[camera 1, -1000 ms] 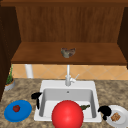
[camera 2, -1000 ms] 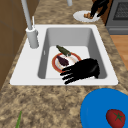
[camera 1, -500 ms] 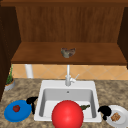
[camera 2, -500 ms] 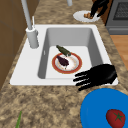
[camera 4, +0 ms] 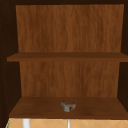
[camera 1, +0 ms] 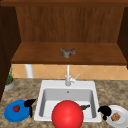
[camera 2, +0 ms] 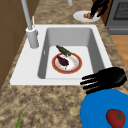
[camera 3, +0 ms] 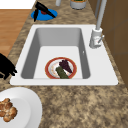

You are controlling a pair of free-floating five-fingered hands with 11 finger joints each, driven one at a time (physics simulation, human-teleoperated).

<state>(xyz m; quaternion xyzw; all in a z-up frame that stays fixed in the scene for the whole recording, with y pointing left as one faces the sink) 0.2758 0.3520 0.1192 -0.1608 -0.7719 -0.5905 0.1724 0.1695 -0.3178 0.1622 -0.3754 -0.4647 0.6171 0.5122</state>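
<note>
Speckled stone counter [camera 2: 45,102] around a white sink [camera 2: 30,67], wooden wall shelves above. Item one: left hand [camera 2: 105,79], hovering with fingers straight and spread, holding nothing, at the near edge of a blue plate [camera 2: 95,112]; its fingertips [camera 2: 86,82] reach toward the sink's corner. Front view places the same hand [camera 1: 30,103] between plate and sink rim, fingers hanging downward. Item two: a red tomato [camera 2: 115,118] lying on the blue plate just behind that hand, apart from it; judged to be the thing nearest the hand. Item three: right hand [camera 1: 104,110], idle at the left edge of a white plate [camera 1: 122,112], bearing a brown pastry [camera 1: 115,116]; whether its fingers are open or curled cannot be told. Item four: red-rimmed dish [camera 2: 67,63] on the sink floor, well ahead of the left hand's fingertips, carrying a dark aubergine [camera 2: 62,60] and a green cucumber [camera 2: 63,50] resting partly over the rim, probably laid there for rinsing under the faucet [camera 2: 31,30]. Front view hides this dish behind a large red ball [camera 1: 67,115], leaving one green tip visible; both side views look straight down onto it. Upper view adds a small grey lump [camera 4: 68,106] on the lower shelf [camera 4: 37,110]. Potted plant [camera 3: 78,3] beyond the blue plate in the right side view.
</note>
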